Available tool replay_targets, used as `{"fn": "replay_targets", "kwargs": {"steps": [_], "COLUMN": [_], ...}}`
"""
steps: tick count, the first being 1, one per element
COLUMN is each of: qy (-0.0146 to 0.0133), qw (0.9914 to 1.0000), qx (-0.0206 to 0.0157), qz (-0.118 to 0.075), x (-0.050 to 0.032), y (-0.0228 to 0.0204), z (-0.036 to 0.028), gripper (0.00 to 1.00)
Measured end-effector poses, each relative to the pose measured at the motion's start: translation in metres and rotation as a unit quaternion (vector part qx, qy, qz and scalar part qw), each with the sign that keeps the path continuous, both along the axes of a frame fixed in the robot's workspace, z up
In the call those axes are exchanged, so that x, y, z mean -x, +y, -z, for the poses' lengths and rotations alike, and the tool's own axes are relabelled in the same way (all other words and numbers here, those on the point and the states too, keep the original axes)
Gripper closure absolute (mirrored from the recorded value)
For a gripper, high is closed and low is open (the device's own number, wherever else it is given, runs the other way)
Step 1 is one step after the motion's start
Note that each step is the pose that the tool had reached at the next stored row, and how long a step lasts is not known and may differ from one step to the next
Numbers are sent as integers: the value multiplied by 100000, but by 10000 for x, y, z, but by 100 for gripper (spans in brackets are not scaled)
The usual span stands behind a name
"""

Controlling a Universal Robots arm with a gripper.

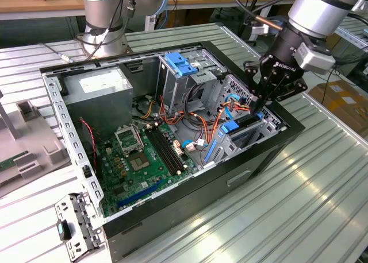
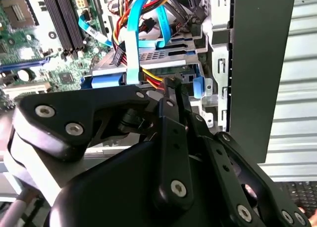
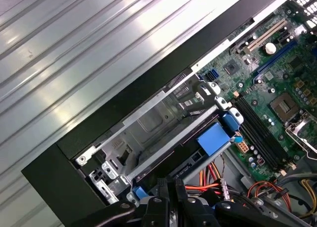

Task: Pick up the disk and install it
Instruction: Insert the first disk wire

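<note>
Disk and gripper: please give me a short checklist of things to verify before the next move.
1. Disk lies inside the drive bay: ok.
2. Disk pushed fully home: cannot tell.
3. Gripper shut, holding something, directly above the disk: ok.
4. Power cables kept away from the fingertips: not ok, they lie close beside them.
5. Computer case open for access: ok.

The exterior view looks down obliquely on the open computer case (image 1: pixel 172 142) from farther off. Both wrist views sit close behind the hand (image 2: pixel 173 85), sharing the drive bay (image 3: pixel 168 133) just beyond it.
</note>
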State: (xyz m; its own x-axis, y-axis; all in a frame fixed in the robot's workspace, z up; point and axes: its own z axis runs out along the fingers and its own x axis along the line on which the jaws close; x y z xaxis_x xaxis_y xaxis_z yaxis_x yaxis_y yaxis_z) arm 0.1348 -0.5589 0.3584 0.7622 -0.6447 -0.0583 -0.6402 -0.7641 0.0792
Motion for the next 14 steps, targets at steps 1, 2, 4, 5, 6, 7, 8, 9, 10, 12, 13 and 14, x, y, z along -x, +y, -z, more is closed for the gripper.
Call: {"fn": "replay_targets", "kwargs": {"steps": [1, 2, 4, 5, 6, 7, 8, 9, 10, 12, 13, 14], "qy": [-1, 1, -3, -3, -2, -3, -4, -1, -4, -3, -2, -2], "qw": [99997, 99992, 99977, 99966, 99956, 99935, 99923, 99909, 99896, 99871, 99861, 99849], "qx": [20, 47, 181, 242, 279, 346, 358, 380, 411, 497, 514, 529], "qz": [765, 1248, 2157, 2613, 2956, 3589, 3909, 4248, 4539, 5046, 5255, 5476], "x": [0, 0, 0, 0, 0, 0, 0, 0, 0, 0, 0, 0], "y": [0, 0, 0, 0, 0, 0, 0, 0, 0, 0, 0, 0], "z": [0, 1, 1, 1, 1, 2, 3, 4, 3, 4, 5, 5], "gripper": [84, 84, 84, 84, 84, 84, 84, 84, 84, 84, 84, 84]}}
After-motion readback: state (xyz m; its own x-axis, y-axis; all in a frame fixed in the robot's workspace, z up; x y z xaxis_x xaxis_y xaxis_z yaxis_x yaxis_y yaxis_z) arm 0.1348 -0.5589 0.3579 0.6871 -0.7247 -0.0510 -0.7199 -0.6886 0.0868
